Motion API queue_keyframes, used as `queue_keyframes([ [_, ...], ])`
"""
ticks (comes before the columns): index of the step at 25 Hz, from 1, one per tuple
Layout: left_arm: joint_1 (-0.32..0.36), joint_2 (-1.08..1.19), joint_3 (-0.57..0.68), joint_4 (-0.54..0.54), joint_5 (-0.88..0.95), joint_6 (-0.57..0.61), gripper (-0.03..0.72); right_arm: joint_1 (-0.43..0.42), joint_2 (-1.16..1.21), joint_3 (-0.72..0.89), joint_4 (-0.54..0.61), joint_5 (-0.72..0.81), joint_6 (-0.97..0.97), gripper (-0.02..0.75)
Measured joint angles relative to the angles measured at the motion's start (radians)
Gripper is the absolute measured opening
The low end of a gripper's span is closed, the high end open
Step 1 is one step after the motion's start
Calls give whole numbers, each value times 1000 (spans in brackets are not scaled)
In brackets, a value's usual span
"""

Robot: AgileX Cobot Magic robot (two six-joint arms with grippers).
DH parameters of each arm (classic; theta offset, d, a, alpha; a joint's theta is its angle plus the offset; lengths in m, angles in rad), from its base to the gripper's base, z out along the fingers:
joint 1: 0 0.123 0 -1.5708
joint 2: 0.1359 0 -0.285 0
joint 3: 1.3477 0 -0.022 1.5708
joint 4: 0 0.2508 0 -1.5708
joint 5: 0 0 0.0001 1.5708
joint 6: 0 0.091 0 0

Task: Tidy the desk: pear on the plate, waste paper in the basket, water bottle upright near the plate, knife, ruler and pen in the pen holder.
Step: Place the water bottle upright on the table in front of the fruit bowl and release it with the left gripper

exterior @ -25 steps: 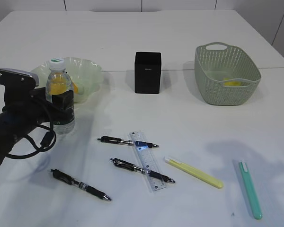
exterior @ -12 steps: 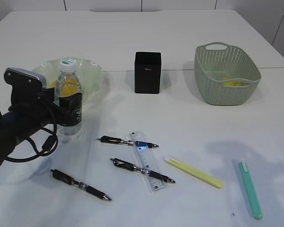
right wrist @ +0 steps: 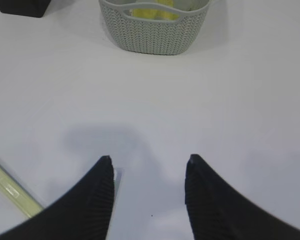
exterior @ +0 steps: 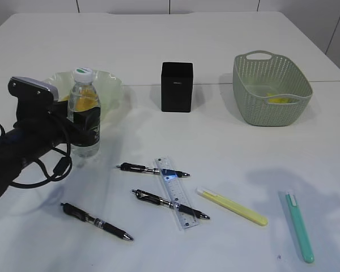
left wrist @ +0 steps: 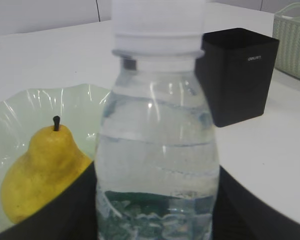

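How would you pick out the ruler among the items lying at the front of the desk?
Start at the pen holder and come straight toward the camera. The ruler lies flat across two black pens; it alone is clear, flat and scale-marked.

**Desk items as I see them**

My clear plastic water bottle [exterior: 84, 113] stands upright just beside the pale green ruffled glass plate [exterior: 110, 85], which holds the yellow pear [left wrist: 40, 170]. The transparent ruler [exterior: 175, 192] lies flat among pens, before the black square pen holder [exterior: 177, 86].
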Motion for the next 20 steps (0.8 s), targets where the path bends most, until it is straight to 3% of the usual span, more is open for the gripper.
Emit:
queue_keyframes([
  [20,0,28,-18,-16,-11,0,386,0,0,0,0,-1,0,350],
])
